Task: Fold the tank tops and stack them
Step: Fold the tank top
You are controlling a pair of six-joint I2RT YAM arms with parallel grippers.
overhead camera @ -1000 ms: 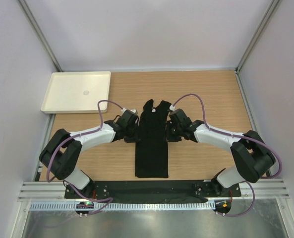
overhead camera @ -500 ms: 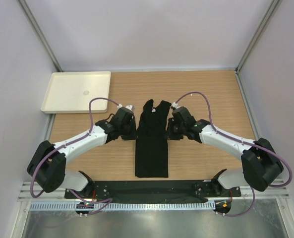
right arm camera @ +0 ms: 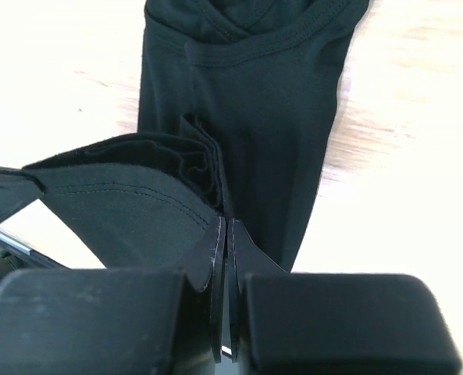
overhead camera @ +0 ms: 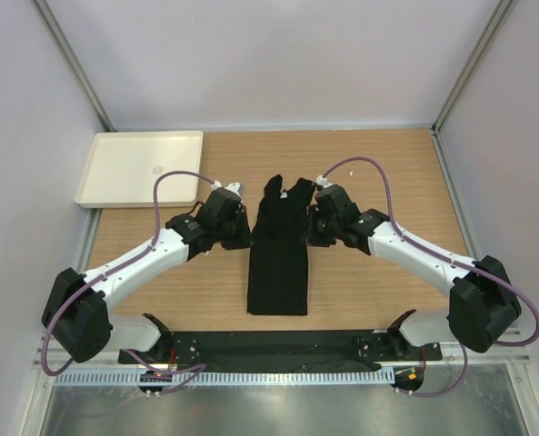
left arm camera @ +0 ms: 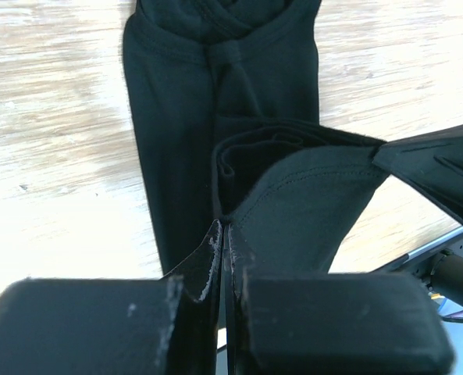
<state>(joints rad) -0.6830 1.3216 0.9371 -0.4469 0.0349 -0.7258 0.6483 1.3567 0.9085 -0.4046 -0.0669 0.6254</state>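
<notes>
Looking down on a black top point(overhead camera: 278, 268), folded lengthwise into a long narrow strip and laid out on the counter point(overhead camera: 387, 163). Lies to the right of the tray point(overhead camera: 142, 168) and nearer the counter's front edge than it, well apart from it, straps at the far end, hem at the near end.

And there, between tray and top, the left claw point(overhead camera: 240, 232), right up against the strip's tray-side edge, toward the strap end. Clamped tight, going by the wrist view, on a lifted fold of the black fabric, with several layers bunched up just beyond the fingertips.

Same story on the side away from the tray: the right claw point(overhead camera: 311, 229), hard against the opposite edge, level with its partner. Pinched shut as well, on a raised flap of the cloth, a line of stitching plain to see along it.

Stretched taut between the two pinches, that lifted flap, up off the wood. Beyond it, flat on the counter in both wrist views, the scooped neck and the narrow straps lying apart, one on each side of it.
</notes>
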